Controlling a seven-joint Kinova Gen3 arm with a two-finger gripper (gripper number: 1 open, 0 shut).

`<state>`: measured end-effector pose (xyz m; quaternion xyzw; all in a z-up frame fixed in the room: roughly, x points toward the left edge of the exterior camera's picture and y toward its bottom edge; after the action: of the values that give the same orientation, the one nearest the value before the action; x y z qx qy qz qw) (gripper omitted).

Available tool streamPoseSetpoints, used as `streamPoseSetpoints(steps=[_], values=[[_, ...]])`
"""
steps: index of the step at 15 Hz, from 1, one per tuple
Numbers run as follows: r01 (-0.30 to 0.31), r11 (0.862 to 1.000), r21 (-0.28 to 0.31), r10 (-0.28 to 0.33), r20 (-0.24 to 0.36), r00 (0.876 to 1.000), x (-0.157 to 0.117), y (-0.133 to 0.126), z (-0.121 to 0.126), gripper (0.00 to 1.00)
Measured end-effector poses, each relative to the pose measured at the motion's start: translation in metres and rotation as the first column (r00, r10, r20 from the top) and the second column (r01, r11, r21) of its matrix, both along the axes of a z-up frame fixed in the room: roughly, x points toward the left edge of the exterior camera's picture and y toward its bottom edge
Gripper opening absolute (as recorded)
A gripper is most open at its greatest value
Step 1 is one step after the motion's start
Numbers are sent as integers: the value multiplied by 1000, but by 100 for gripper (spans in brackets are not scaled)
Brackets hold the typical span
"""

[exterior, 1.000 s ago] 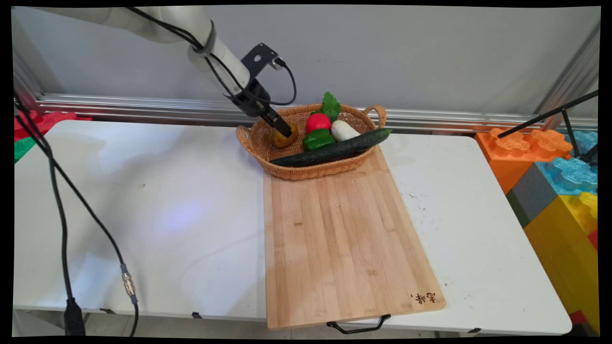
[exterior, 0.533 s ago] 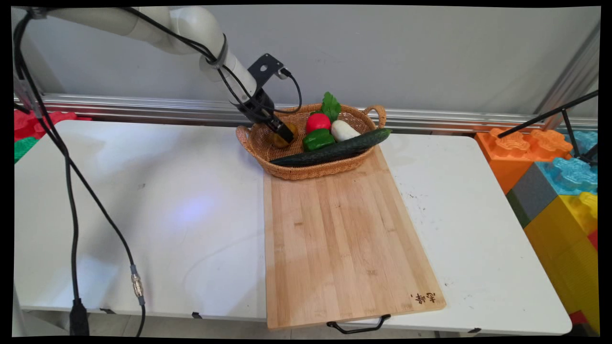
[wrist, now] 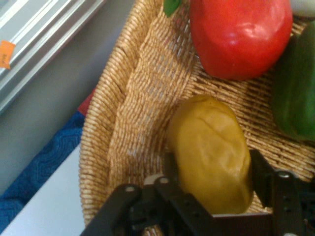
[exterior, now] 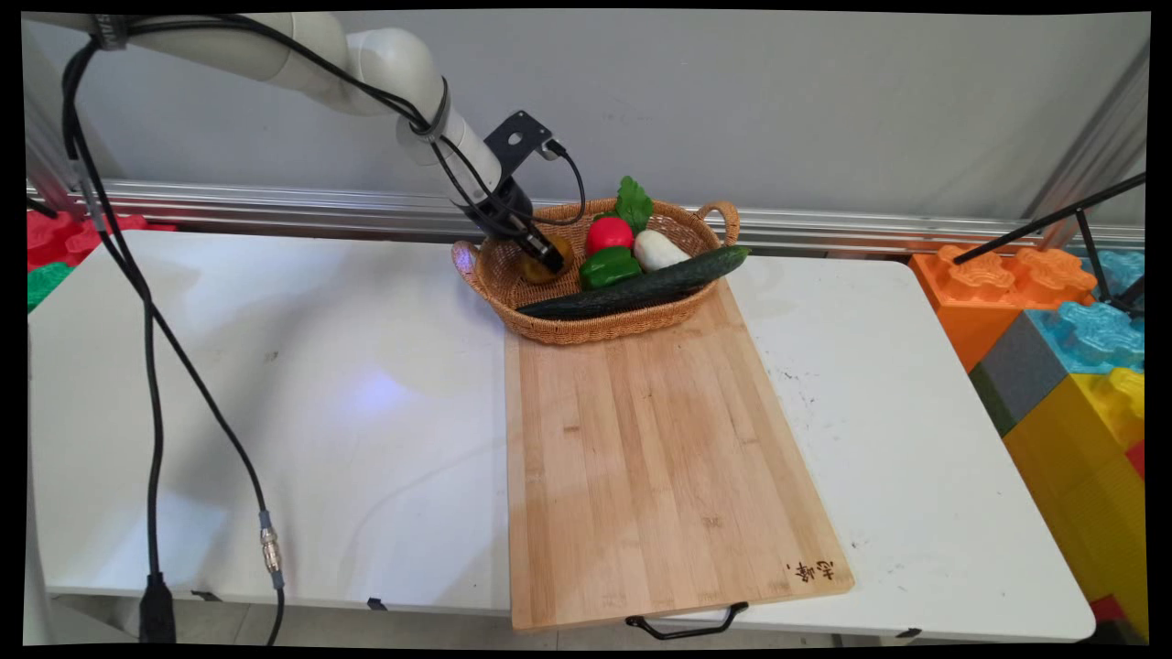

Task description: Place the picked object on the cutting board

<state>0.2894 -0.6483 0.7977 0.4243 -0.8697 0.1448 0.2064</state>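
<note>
My gripper (exterior: 548,258) reaches down into the left end of a woven basket (exterior: 595,331). In the hand view the gripper (wrist: 211,164) has its two black fingers pressed against both sides of a yellow vegetable (wrist: 211,152), so it is shut on it. That yellow vegetable (exterior: 534,268) lies against the basket's wall (wrist: 128,113). Right beside it are a red tomato (wrist: 238,34) and a green pepper (wrist: 298,93). In the main view the red tomato (exterior: 608,234), green pepper (exterior: 609,267), a white radish (exterior: 661,249) and a long cucumber (exterior: 641,286) fill the basket.
A wooden cutting board (exterior: 650,439) lies lengthwise from the basket to the table's near edge. Large toy blocks (exterior: 1062,348) are stacked off the table's right end. Black cables (exterior: 151,366) hang over the left side. A green leaf (exterior: 634,203) sticks up at the basket's back.
The arm has come down a little and the gripper has closed on the yellow vegetable in the basket. The hanging cables shifted right with it.
</note>
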Motion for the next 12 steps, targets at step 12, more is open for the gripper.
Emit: streamPoseSetpoints(steps=[12], values=[[44, 990, -131, -49, -40, 998, -36, 29, 69, 0]])
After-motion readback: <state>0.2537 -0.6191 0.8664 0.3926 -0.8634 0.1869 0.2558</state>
